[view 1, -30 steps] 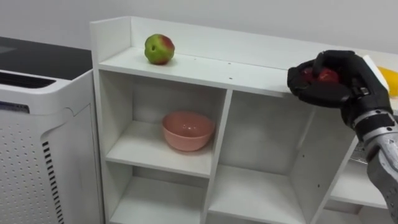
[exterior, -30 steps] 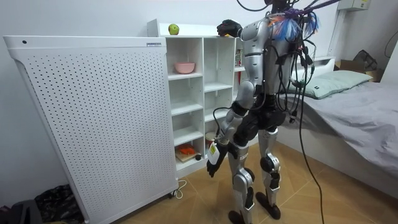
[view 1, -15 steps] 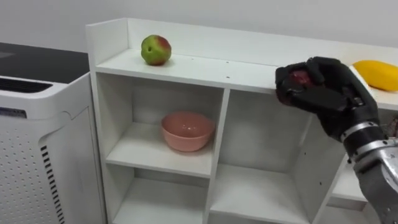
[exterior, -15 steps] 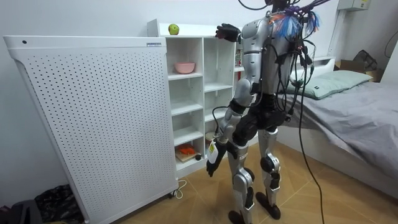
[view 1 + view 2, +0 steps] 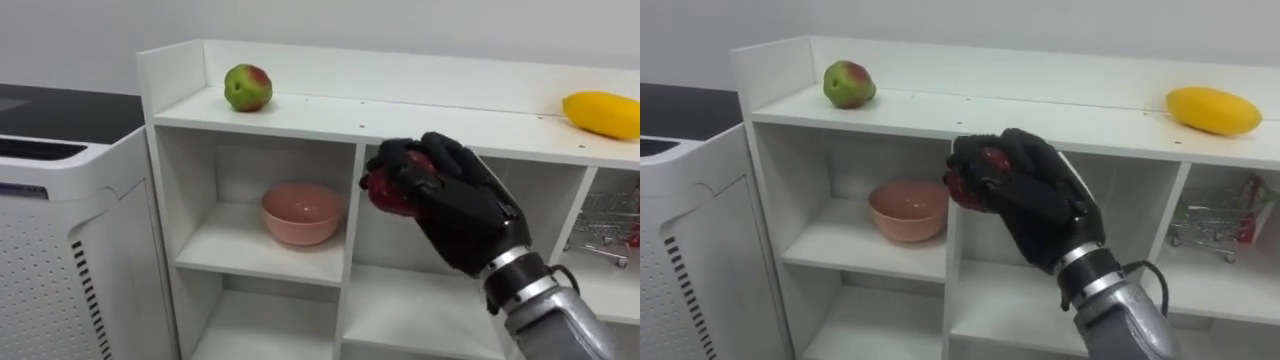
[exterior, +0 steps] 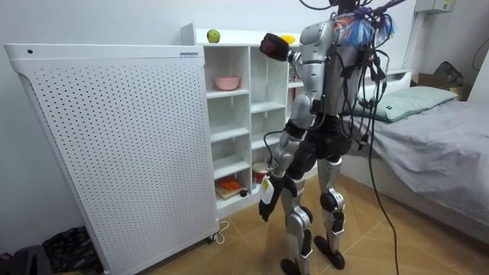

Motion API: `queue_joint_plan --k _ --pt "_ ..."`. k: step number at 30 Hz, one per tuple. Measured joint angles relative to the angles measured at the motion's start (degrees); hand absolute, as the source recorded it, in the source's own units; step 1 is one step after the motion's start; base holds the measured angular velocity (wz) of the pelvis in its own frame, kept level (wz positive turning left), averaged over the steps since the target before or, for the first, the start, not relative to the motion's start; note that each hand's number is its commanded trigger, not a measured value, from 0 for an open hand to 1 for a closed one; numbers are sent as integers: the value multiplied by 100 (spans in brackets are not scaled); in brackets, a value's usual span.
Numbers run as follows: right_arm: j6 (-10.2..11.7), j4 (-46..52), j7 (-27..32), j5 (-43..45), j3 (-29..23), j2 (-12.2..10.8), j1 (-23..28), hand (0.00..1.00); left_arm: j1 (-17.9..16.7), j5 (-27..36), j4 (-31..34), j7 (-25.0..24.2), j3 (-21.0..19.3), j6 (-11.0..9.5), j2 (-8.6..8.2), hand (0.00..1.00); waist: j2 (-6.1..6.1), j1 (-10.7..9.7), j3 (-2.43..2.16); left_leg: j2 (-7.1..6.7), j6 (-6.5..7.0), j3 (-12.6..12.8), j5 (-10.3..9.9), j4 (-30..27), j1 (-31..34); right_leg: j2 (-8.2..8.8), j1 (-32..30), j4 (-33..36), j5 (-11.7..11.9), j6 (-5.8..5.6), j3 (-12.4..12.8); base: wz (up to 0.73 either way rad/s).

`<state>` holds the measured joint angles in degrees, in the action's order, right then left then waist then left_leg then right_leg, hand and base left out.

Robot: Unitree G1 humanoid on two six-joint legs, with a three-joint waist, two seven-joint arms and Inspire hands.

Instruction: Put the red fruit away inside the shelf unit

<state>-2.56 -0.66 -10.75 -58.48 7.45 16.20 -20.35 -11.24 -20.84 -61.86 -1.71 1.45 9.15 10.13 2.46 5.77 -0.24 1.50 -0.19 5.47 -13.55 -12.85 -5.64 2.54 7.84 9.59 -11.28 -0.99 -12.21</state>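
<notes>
Red fruit sat at mid-frame in the eye views, wrapped in the curled fingers of the black right hand. The hand held it in front of the white closet, just below the top board. An apple lay on that board at upper left and a yellow fruit at upper right. A pink bowl stood in the left compartment. In the room view the left hand hung low at centre, and its state could not be told.

Red fruit mostly hidden inside right hand
</notes>
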Motion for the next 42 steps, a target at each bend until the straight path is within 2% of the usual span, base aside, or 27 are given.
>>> queue_joint_plan --k 3,6,9,11,12,15,17,20,21,26,28,33,35,37,39,42 --pt "-6 -398 12 -110 220 -78 268 100 86 274 3 42 166 18 -8 0 -28 61 12 10 2 42 1 -23 66 0 -55 11 26 3 14 -5" --pt "-10 -930 6 -320 380 -164 381 100 148 346 4 131 289 7 -34 0 -125 74 54 19 10 39 2 -88 238 1 -143 16 71 6 -9 0" --pt "5 -1398 4 -704 409 -252 387 100 217 479 11 153 449 10 -34 0 -219 19 35 15 28 -24 11 -171 529 15 -359 44 106 12 -89 9" --pt "40 -1672 4 -993 421 -387 387 100 298 567 -8 151 574 16 -37 0 -298 24 39 15 47 -40 26 -250 676 14 -516 63 128 23 -94 3" --pt "50 -1898 2 -1194 426 -457 387 100 353 616 -17 151 614 4 -49 0 -355 52 57 17 53 -42 36 -291 763 23 -629 130 129 24 -93 0" --pt "63 -2600 10 -1836 414 -531 369 100 448 1037 -89 207 664 -53 -50 0 -430 135 61 5 76 -61 66 -379 1066 56 -937 253 129 24 -98 1" --pt "65 -2990 13 -2102 279 -577 339 100 520 1362 -126 250 662 -81 -71 0 -463 136 79 -8 102 -93 90 -454 1292 91 -1127 319 136 30 -166 11" --pt "220 -3779 57 -2286 -48 -699 225 100 615 1704 -200 284 682 -139 -90 0 -506 205 111 -18 149 -112 158 -478 1543 160 -1405 443 140 28 -238 10" --pt "252 -3997 63 -2430 -131 -726 111 100 667 1856 -264 290 739 -164 -93 0 -539 223 152 -31 164 -109 194 -505 1708 188 -1599 535 148 22 -222 0" --pt "256 -4880 46 -2578 -496 -713 -436 100 772 1906 -335 279 786 -216 -103 0 -621 311 223 -98 228 -107 286 -734 2426 336 -2460 1038 135 27 -213 -2" --pt "253 -5057 49 -2623 -528 -668 -623 100 845 1912 -355 280 968 -195 -100 0 -635 367 276 -150 261 -70 305 -892 2750 457 -2886 1392 74 33 -215 -2" --pt "225 -5070 163 -3057 -568 -644 -794 100 867 1916 -369 361 1211 -197 -90 0 -622 471 305 -307 323 2 326 -1233 3387 727 -3732 2175 -133 35 -99 4" --pt "214 -5072 237 -3115 -648 -584 -838 100 863 2001 -367 403 1291 -199 -90 0 -623 559 305 -332 338 12 319 -1337 3619 769 -4006 2386 -170 54 -37 4" --pt "176 -5095 324 -3263 -667 -402 -924 100 830 2156 -337 489 1358 -200 -82 0 -605 565 316 -385 360 0 291 -1546 3952 887 -4356 2689 -303 89 -20 23" --pt "179 -5096 395 -3392 -748 -276 -1056 100 791 2252 -266 525 1488 -199 -82 0 -602 591 315 -400 362 0 290 -1732 4257 908 -4667 2871 -386 103 50 15" --pt "230 -5263 511 -3416 -1124 -265 -1296 100 711 2466 -235 533 1515 -206 -81 0 -602 578 314 -401 360 -25 293 -1922 4535 980 -4909 3052 -407 139 11 9"
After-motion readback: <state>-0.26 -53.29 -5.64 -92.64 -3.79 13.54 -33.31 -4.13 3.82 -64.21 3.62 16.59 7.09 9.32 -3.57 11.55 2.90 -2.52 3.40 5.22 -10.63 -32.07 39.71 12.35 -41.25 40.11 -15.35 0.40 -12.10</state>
